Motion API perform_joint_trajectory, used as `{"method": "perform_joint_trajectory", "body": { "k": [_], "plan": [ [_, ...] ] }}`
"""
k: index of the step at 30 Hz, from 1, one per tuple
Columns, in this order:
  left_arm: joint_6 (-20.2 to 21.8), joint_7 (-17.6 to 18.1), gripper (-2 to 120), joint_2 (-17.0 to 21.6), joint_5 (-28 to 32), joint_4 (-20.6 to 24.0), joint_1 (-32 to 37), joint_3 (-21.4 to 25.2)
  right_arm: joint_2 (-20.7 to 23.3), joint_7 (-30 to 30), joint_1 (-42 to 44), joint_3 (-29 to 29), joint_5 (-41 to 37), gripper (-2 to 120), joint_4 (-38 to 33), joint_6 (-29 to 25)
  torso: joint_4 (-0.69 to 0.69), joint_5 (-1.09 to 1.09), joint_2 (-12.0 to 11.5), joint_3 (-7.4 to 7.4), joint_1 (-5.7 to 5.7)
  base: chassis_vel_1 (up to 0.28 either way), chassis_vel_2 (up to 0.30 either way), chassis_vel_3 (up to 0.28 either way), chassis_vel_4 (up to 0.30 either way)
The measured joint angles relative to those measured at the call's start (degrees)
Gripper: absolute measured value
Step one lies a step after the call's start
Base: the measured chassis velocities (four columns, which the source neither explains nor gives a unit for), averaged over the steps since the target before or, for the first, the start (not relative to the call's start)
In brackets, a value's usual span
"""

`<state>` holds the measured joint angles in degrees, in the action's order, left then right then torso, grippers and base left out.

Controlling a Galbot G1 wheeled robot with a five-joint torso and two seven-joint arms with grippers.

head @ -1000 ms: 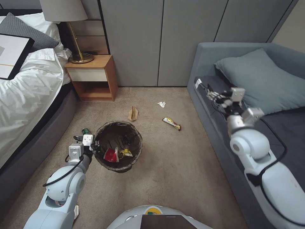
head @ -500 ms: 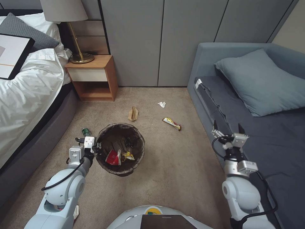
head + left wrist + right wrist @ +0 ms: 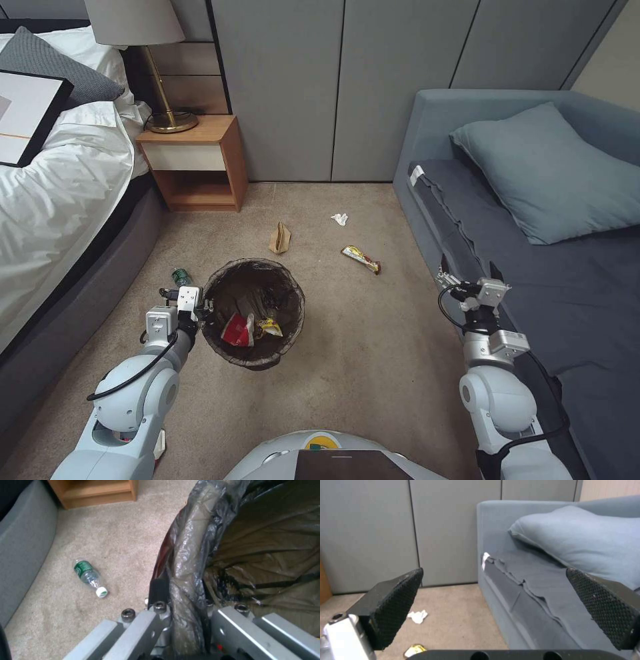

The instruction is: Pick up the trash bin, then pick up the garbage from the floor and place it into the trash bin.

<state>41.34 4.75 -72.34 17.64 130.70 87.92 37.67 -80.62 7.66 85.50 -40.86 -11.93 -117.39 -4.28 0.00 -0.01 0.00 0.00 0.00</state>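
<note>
The trash bin [image 3: 288, 301], lined with a dark bag, is in the middle of the carpet, with a red packet [image 3: 233, 329] and a yellow wrapper [image 3: 269, 326] inside. My left gripper [image 3: 201, 311] is shut on its left rim; the left wrist view shows the bagged rim [image 3: 190, 562] clamped between the fingers [image 3: 158, 590]. Garbage lies on the floor [image 3: 373, 347]: a green-labelled bottle [image 3: 180, 276] [image 3: 87, 573], a brown paper bag [image 3: 280, 238], a white tissue [image 3: 339, 219] [image 3: 417, 616] and a snack-bar wrapper [image 3: 361, 259] [image 3: 414, 650]. My right gripper [image 3: 470, 277] [image 3: 500, 610] hangs open and empty at the sofa's front edge.
A grey sofa [image 3: 567, 280] with a pillow [image 3: 553, 167] lines the right side. A bed [image 3: 60, 200] runs along the left, with a wooden nightstand [image 3: 197, 157] and a lamp [image 3: 143, 40] beyond it. Grey wall panels [image 3: 347, 87] close off the far end.
My right arm has dropped from above the sofa seat and drawn back toward me, and is now low at the sofa's edge. The bin has shifted slightly right in my left gripper.
</note>
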Motion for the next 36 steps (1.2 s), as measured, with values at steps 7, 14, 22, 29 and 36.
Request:
{"method": "perform_joint_trajectory", "body": {
  "k": [7,14,22,29,36],
  "plan": [
    [0.0,0.2,0,-0.1,-0.1,0.3,0.2,0.1,0.0,0.6,-1.0,0.8,0.0,100,0.4,1.0,0.0,0.0,0.0,0.0,0.0,-0.025,0.027,0.023,-0.031],
    [0.0,0.3,0,-0.3,-0.3,0.3,0.1,0.0,0.4,1.2,-1.3,1.0,0.0,100,0.4,1.4,-0.01,0.0,0.0,0.01,0.0,-0.121,0.121,0.132,-0.118],
    [0.0,0.4,0,-0.2,-0.3,0.2,0.0,0.1,0.4,1.5,-1.5,0.9,-0.2,100,0.6,1.7,-0.01,0.01,0.0,0.01,0.0,-0.088,0.082,0.078,-0.072],
    [0.0,0.5,0,-0.1,-0.4,-0.2,-0.1,0.1,0.4,1.7,-1.4,0.9,-0.2,100,0.9,1.7,-0.01,0.01,0.0,0.0,0.0,-0.05,0.053,0.045,-0.058],
    [0.0,0.5,0,-0.1,-0.5,-0.5,-0.3,0.1,0.5,2.1,-1.3,0.9,-0.2,100,1.0,2.0,0.0,0.01,0.0,0.0,0.0,-0.034,0.053,0.058,-0.058]
  ]
}}
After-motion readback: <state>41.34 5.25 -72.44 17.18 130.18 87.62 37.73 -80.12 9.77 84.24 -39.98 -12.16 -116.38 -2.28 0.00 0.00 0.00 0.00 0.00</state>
